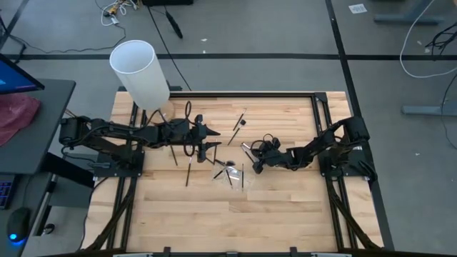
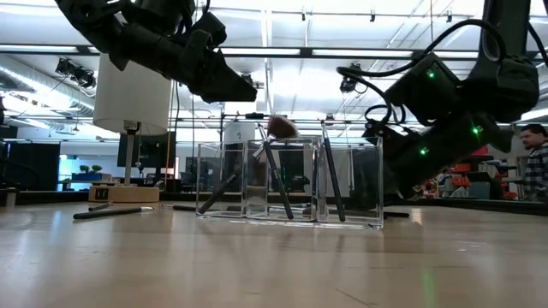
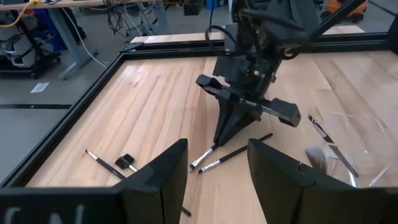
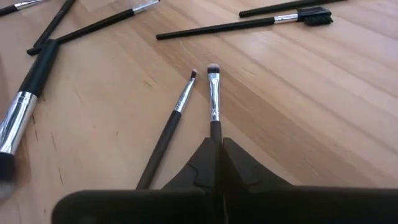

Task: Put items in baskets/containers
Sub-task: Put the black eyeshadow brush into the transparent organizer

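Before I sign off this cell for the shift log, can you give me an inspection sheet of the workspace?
Surface: wooden table, bare wood at front.
Job's things: clear holder with several brushes standing inside; other brushes loose on the wood.
Clutter: white cylinder on a wooden base.
Grippers: right tool shut on a flat-tipped brush lying on the table; left tool open, empty.
Cables: loops on the floor.
Surroundings: person in the background.
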Controlling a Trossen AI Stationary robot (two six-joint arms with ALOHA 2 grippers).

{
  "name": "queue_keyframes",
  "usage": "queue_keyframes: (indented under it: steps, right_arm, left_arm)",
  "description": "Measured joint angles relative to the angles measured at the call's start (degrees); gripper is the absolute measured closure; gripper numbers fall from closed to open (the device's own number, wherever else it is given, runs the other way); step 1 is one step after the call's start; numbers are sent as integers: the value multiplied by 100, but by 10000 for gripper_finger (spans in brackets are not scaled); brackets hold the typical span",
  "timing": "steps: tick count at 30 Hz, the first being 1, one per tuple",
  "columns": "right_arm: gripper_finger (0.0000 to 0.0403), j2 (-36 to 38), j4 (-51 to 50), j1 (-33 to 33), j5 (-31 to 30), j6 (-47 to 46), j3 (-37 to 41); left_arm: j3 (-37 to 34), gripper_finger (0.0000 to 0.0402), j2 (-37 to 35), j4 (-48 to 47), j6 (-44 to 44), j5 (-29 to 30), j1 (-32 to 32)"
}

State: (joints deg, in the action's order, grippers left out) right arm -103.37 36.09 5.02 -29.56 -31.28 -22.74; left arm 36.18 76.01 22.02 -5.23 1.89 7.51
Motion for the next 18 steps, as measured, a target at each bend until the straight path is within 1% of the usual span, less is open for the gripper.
queue_keyframes:
  steps: [3, 13, 18]
  right_arm:
    - [397, 82, 152, 4, -95, 57, 19]
    - [398, 551, 117, 4, -498, 89, 35]
    - [398, 834, 353, 7, -567, 370, 28]
  left_arm:
    - [0, 232, 0, -9, 0, 0, 0]
    - [-2, 232, 0, -4, -2, 0, 0]
    - [-2, 232, 0, 0, -46, 0, 0]
